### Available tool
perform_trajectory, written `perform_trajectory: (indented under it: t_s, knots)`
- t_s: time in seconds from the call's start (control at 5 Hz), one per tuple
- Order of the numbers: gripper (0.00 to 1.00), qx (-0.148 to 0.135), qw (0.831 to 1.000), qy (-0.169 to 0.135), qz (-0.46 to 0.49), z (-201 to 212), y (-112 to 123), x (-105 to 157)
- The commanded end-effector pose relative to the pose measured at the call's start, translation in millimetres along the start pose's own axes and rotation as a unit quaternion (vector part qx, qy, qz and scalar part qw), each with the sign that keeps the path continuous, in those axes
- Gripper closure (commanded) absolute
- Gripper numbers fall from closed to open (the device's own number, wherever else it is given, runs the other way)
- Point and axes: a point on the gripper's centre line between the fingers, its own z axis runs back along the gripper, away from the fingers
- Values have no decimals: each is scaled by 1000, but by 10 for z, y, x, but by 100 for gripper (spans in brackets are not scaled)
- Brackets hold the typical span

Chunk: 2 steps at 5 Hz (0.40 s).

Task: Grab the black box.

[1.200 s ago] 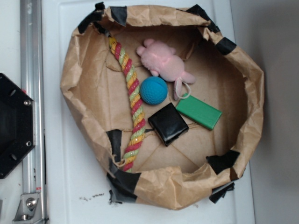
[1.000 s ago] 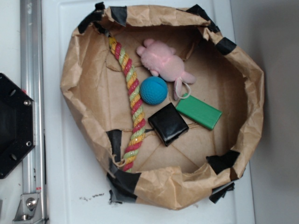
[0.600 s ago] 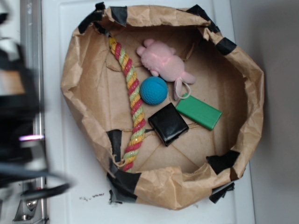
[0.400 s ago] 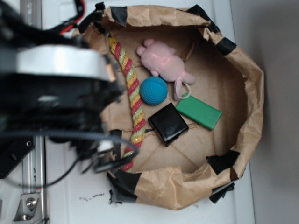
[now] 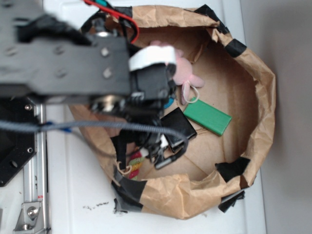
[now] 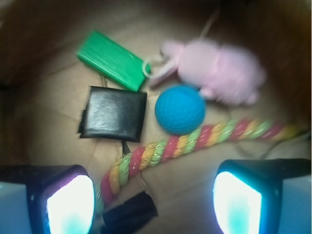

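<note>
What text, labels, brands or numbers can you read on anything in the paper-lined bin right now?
None can be read in either view.
Glossy black square box: plain top, no print.
Green rectangular box: plain, no label showing.
Blue dimpled ball, pink plush toy, striped rope: no markings.
The wrist view is blurred, so fine print could be missed.

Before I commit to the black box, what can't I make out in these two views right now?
- Exterior: the arm hides the blue ball, most of the rope, and part of the black box.
- Exterior: gripper hidden by the arm.
- Wrist: blurred; fingers' height above the bag floor unclear.
- Wrist: pink toy smeared.
</note>
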Motion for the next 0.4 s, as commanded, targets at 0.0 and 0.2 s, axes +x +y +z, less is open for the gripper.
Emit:
perform_trajectory:
  t_s: [0.0,0.2]
  knots:
    - [0,-86,995,12,51,-377,-209,389]
    - [0,-102,994,21,16,-499,-529,476]
